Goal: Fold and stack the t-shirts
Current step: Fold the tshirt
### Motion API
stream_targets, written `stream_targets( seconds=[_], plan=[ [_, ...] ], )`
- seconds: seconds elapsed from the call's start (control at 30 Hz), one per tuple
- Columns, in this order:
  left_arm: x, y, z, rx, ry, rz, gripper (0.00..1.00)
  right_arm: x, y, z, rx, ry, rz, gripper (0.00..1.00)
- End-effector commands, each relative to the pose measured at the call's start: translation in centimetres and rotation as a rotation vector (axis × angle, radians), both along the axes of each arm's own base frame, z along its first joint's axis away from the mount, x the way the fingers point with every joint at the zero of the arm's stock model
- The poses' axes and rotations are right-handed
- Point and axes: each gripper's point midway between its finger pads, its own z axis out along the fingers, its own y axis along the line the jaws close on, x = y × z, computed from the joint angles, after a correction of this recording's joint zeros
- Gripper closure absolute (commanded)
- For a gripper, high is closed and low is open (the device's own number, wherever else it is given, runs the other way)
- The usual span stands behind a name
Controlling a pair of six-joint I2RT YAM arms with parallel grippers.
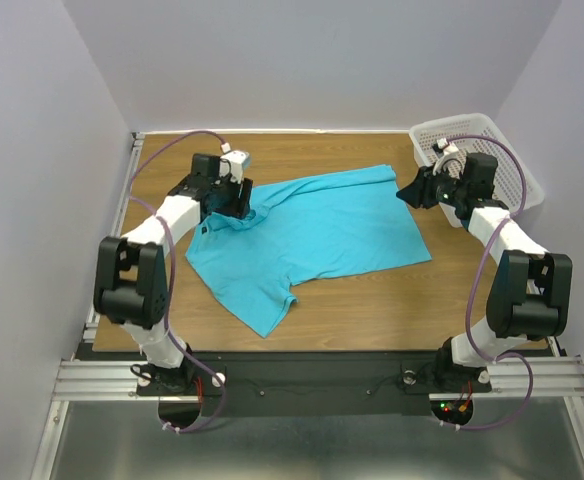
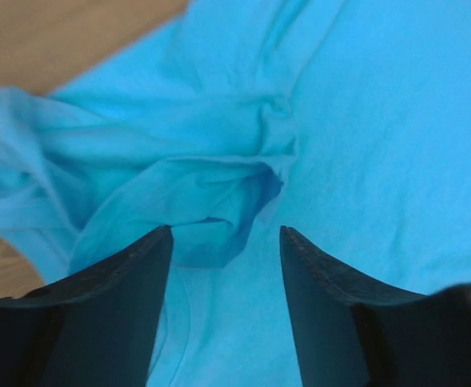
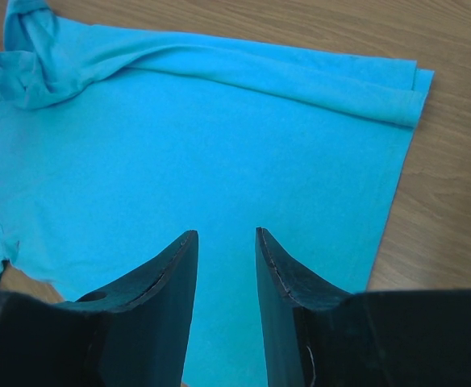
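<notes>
My left gripper [image 2: 223,235] gapes wide over the bunched shirt [image 1: 322,235], right gripper [image 3: 226,234] narrow and empty; I fear pinching two layers, dragging the fold askew.

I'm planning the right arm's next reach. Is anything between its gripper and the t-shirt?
Nothing visible is. The right gripper, its fingers apart, points straight at flat fabric of the t-shirt, with only open air between them. The basket sits on that arm's other side, away from the shirt.
</notes>
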Motion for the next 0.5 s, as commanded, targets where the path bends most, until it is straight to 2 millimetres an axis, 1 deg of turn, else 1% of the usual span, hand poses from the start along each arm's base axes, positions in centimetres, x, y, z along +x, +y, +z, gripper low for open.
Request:
stream_targets(
  seconds=[0.0, 0.03, 0.07, 0.1, 0.13, 0.17, 0.23, 0.33, 0.4, 0.43, 0.47],
  plan=[
    [3.3, 1.5, 9.8, -0.113, -0.337, 0.165, 0.30, 0.1, 0.0, 0.6, 0.000, -0.044, 0.023, 0.59],
    [3.5, 2.2, 10.1, -0.127, -0.344, 0.216, 0.30, 0.0, 0.1, 0.6, 0.002, -0.041, 0.024, 0.59],
    [4.3, 4.3, 10.1, -0.116, -0.349, 0.300, 0.30, 0.0, 0.1, 0.5, 0.003, -0.041, 0.027, 0.59],
    [4.8, 5.0, 10.0, -0.127, -0.339, 0.345, 0.30, 0.0, 0.1, 0.5, 0.004, -0.040, 0.027, 0.59],
    [5.0, 6.1, 9.5, -0.147, -0.306, 0.413, 0.30, -0.1, 0.2, 0.5, 0.004, -0.040, 0.030, 0.59],
    [5.9, 7.0, 9.1, -0.144, -0.290, 0.457, 0.32, -0.1, 0.2, 0.5, 0.006, -0.037, 0.031, 0.59],
    [7.1, 9.1, 8.2, -0.164, -0.249, 0.553, 0.36, 0.0, 0.2, 0.4, 0.006, -0.034, 0.030, 0.59],
    [8.2, 9.9, 7.9, -0.211, -0.230, 0.605, 0.37, -0.1, 0.2, 0.2, 0.010, -0.029, 0.033, 0.59],
    [9.4, 9.5, 7.8, -0.262, -0.213, 0.625, 0.38, 0.0, 0.2, 0.1, 0.011, -0.026, 0.033, 0.59],
    [9.7, 9.4, 7.5, -0.268, -0.197, 0.633, 0.40, 0.0, 0.2, 0.1, 0.012, -0.025, 0.031, 0.59],
    [10.5, 9.4, 7.5, -0.276, -0.193, 0.639, 0.44, -0.1, 0.3, 0.1, 0.014, -0.024, 0.035, 0.59]
  ],
)
